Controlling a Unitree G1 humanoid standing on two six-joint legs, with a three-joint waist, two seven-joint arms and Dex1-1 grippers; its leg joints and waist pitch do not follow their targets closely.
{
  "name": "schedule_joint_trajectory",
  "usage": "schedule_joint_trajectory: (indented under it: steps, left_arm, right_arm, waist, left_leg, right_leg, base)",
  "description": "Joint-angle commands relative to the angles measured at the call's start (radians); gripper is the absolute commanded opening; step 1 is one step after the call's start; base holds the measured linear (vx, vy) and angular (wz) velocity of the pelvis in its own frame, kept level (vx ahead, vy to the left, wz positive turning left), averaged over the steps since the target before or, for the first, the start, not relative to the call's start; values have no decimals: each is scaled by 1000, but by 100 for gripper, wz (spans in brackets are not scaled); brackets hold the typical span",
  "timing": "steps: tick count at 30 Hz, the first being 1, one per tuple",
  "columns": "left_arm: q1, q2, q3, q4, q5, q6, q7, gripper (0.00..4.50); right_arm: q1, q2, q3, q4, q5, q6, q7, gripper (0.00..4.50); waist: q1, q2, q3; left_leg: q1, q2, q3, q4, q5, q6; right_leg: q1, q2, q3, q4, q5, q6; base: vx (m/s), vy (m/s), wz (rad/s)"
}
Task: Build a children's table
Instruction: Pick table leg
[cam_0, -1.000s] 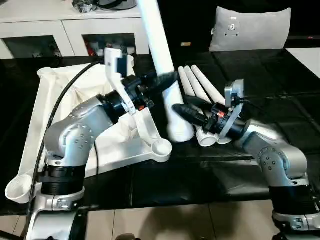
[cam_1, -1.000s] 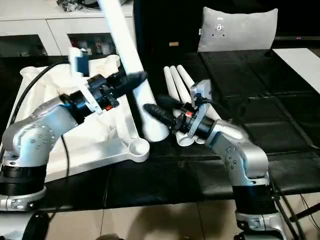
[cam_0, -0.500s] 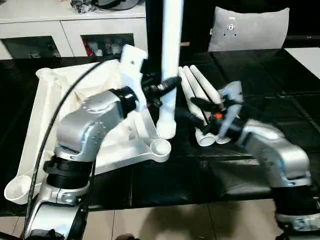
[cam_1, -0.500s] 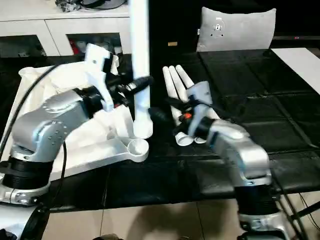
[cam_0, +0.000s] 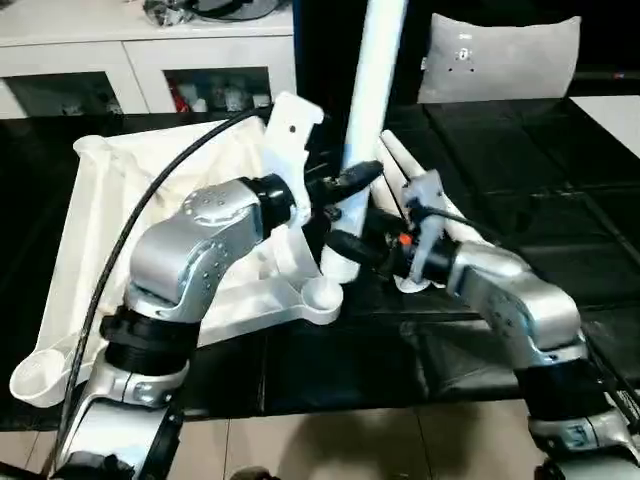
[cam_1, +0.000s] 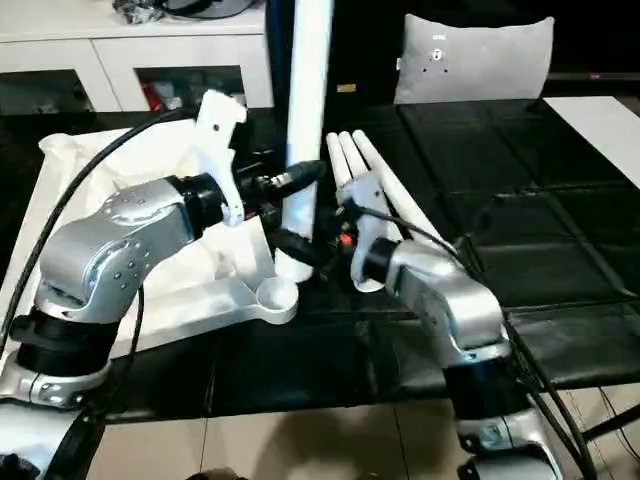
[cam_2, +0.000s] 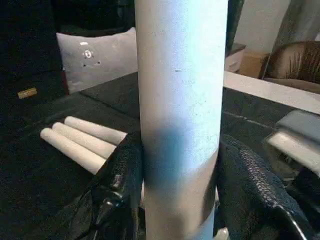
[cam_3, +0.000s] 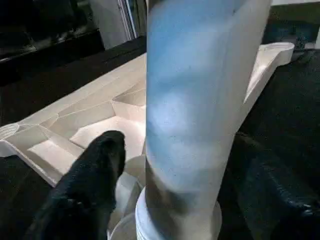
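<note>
The children's table top lies upside down on the black surface, ribs up, with a round corner socket nearest me. One white leg stands almost upright, leaning slightly right, and my left gripper is shut on its lower half; in the left wrist view the black fingers press on both sides. The leg's wide lower end hangs just behind the socket. My right gripper is open around that end, its fingers a little way off either side. Three more legs lie side by side behind it.
A white cabinet with glass doors runs along the back left. A grey cushion leans at the back right. The black work surface stretches to the right, and its front edge meets the tiled floor.
The held leg has swung from leaning left to nearly upright, and its foot has come nearer the corner socket. My right gripper has moved left from the lying legs to the leg's lower end.
</note>
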Motion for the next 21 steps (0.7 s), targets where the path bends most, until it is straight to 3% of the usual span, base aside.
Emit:
schedule_joint_trajectory:
  steps: [1, 11, 17, 21]
  left_arm:
    - [-15, 3, -6, -34, -14, 12, -9, 182]
    - [-18, -14, -1, -62, -32, 37, -27, 182]
    - [-15, -10, 2, -75, -36, 51, -31, 182]
    - [-16, 1, 4, -72, -20, 48, -26, 182]
  right_arm:
    - [-18, 2, 1, 12, -6, -16, 0, 309]
    - [-21, 10, 0, 38, 0, -14, 22, 212]
    - [-26, 14, -4, 48, 4, -15, 26, 192]
    - [-18, 20, -26, 35, 40, 33, 34, 191]
  waist:
    - [1, -16, -72]
    - [1, -16, -72]
    - [1, -16, -72]
    - [0, -15, -73]
  left_leg:
    - [-9, 50, 0, -55, 96, 73]
    - [-9, 50, 0, -54, 96, 80]
    - [-9, 50, -1, -54, 93, 78]
    - [-8, 50, -1, -54, 95, 80]
  right_leg:
    - [78, -76, 48, -63, 51, -231]
    - [78, -76, 47, -63, 52, -234]
    - [77, -75, 47, -64, 43, -231]
    - [78, -75, 47, -63, 51, -233]
  base:
    - [0, 0, 0]
    - [0, 0, 0]
    - [0, 0, 0]
    - [0, 0, 0]
